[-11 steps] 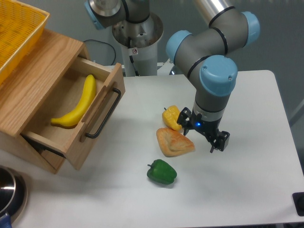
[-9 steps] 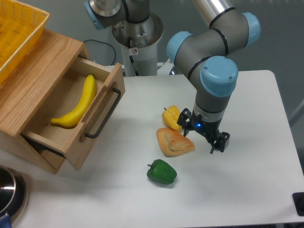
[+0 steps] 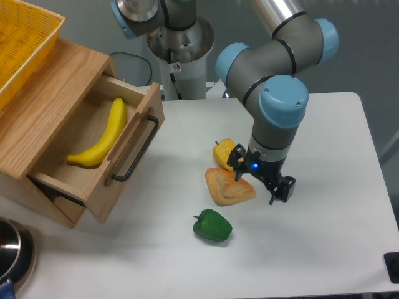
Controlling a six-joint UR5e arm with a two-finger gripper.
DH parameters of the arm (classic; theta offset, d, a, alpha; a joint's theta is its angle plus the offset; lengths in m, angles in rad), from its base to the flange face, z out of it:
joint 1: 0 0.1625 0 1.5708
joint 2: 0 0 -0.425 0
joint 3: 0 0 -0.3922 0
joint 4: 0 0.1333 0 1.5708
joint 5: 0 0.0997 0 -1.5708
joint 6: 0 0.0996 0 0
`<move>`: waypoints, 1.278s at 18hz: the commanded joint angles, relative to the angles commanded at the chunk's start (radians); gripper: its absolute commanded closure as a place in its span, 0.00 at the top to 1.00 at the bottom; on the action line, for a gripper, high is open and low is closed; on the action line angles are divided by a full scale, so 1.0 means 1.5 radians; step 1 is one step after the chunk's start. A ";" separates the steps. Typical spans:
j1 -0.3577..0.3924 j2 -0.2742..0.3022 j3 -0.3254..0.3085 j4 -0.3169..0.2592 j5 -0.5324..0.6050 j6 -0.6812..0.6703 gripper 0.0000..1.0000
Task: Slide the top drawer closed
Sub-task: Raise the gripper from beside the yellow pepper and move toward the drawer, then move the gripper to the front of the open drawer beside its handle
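oak drawer [image 3: 128, 149] stands pulled out at nine o'clock on the table [image 3: 324, 249], its black handle [image 3: 137, 151] facing the middle; a banana [image 3: 103, 134] lies inside. a yellow basket [image 3: 25, 43] sits on the cabinet top at ten o'clock. near the centre lie a bread piece [image 3: 227, 185], a yellow pepper [image 3: 223, 151] just behind it, and a green pepper [image 3: 212, 225] at six o'clock. the gripper [image 3: 257, 184] hangs over the bread's right edge with fingers spread, holding nothing, well apart from the drawer. against 0.6 s ago, the gripper has shifted slightly left, toward the bread; the drawer has not moved.
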 joint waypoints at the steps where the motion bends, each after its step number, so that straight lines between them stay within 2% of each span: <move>1: -0.001 0.000 0.002 -0.001 0.001 -0.026 1.00; 6: -0.004 0.005 -0.001 -0.007 -0.003 -0.069 1.00; 8: -0.007 0.012 -0.004 -0.034 -0.018 -0.110 1.00; 10: -0.008 0.017 -0.007 -0.051 -0.072 -0.139 1.00; 13: -0.011 0.028 -0.011 -0.049 -0.139 -0.239 1.00; 17: -0.019 0.041 -0.012 -0.049 -0.141 -0.252 0.99; 18: -0.025 0.053 -0.014 -0.051 -0.141 -0.251 0.87; 19: -0.026 0.060 -0.019 -0.051 -0.144 -0.255 0.65; 20: -0.032 0.061 -0.019 -0.051 -0.144 -0.258 0.51; 23: -0.053 0.071 -0.023 -0.050 -0.142 -0.272 0.25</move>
